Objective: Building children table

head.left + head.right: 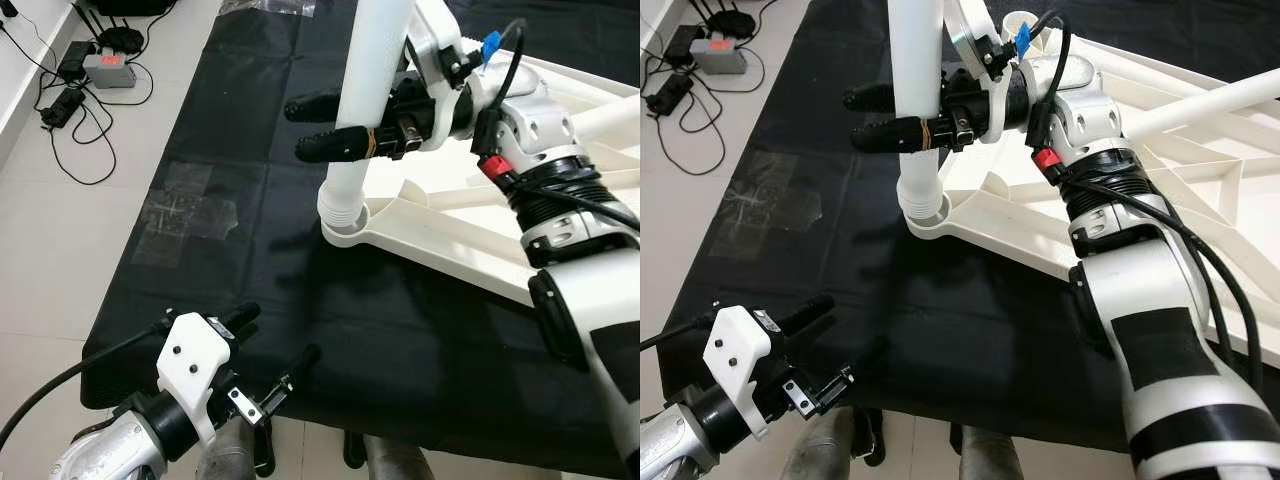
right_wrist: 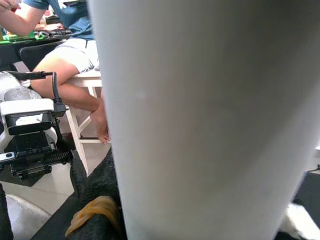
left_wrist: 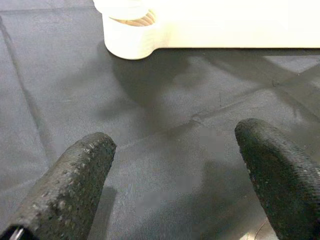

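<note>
Black cloth (image 1: 250, 280) is covering the work table, with pale tiles (image 1: 40, 250) lying beyond its left edge, where a grey power box with a red label (image 1: 108, 69) and tangled black cables (image 1: 70, 130) are sitting. Two patches of clear tape (image 1: 185, 212) are sticking to the cloth near that left edge.

On the cloth's far right part, the white plastic ribbed underside of the children's tabletop (image 1: 560, 200) is lying face down. At its near-left corner, a round socket (image 1: 345, 228) is receiving the threaded end of a white cylindrical plastic table leg (image 1: 370, 90), which is standing nearly upright, leaning slightly.

The right gripper (image 1: 320, 125) is clamping this leg partway up, one black finger passing on each side of it; the right wrist view is showing the leg's white surface (image 2: 210, 120) pressed close, with a seated person's legs (image 2: 70, 85) and a chair in the background.

The left gripper (image 1: 275, 345) is hovering low over the cloth's near edge, its fingers (image 3: 70, 190) spread apart and holding nothing, pointing toward the socket corner (image 3: 130, 40) but well apart from it.
</note>
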`<state>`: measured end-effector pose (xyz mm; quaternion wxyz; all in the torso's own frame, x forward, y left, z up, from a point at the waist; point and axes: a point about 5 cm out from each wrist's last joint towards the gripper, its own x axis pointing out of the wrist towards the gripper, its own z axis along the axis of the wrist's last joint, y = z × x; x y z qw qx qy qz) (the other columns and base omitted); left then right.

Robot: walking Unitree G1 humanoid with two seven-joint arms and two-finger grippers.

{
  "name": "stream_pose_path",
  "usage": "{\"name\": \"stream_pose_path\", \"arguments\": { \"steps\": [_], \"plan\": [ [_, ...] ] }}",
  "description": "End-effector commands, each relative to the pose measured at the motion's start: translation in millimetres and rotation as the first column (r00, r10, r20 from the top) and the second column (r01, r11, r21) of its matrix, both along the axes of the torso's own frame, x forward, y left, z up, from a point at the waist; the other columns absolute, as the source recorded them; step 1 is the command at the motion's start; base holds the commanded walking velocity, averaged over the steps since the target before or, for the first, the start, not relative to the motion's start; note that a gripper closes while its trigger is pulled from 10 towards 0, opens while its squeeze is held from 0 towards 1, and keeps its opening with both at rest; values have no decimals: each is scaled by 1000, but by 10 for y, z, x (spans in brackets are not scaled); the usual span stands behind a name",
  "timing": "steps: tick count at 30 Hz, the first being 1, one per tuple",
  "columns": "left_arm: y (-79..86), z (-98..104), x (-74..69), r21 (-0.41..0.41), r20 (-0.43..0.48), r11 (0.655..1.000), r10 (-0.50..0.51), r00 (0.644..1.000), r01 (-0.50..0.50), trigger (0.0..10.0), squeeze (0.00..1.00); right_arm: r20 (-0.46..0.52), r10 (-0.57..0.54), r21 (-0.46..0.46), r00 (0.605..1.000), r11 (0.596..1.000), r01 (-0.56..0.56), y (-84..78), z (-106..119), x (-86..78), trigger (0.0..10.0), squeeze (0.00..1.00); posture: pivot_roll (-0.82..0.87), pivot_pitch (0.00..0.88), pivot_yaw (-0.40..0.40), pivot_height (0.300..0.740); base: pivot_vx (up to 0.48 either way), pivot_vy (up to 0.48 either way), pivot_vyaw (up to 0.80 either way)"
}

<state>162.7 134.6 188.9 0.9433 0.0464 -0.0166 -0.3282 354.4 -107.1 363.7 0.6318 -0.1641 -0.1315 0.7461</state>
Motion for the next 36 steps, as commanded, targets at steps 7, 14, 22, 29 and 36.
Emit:
{"name": "stream_pose_path", "arguments": {
  "steps": [7,14,22,29,36],
  "plan": [
    [26,-25,-31,16,-30,1000,-2,1000,2,10000,0,-45,-7,-32,999,999,5,-84,-77,12,10000,0,114,424,-12,740,0,0,0],
    [31,-21,-26,18,-32,1000,-1,999,2,10000,0,-57,-4,-37,998,999,2,-115,-84,3,10000,0,116,423,-10,740,0,0,0],
    [41,-23,-17,18,-34,1000,-1,999,2,10000,0,-61,20,-67,998,997,-24,-140,-107,-50,10000,0,114,423,-6,740,0,0,0],
    [45,-25,-6,19,-33,1000,-1,999,2,10000,0,-47,39,-76,998,996,-43,-146,-107,-87,10000,0,115,422,-4,740,0,0,0],
    [51,-27,2,20,-34,1000,-1,999,1,10000,0,-43,45,-76,998,996,-48,-164,-108,-104,10000,0,116,420,-1,740,0,0,0]
  ]
}}
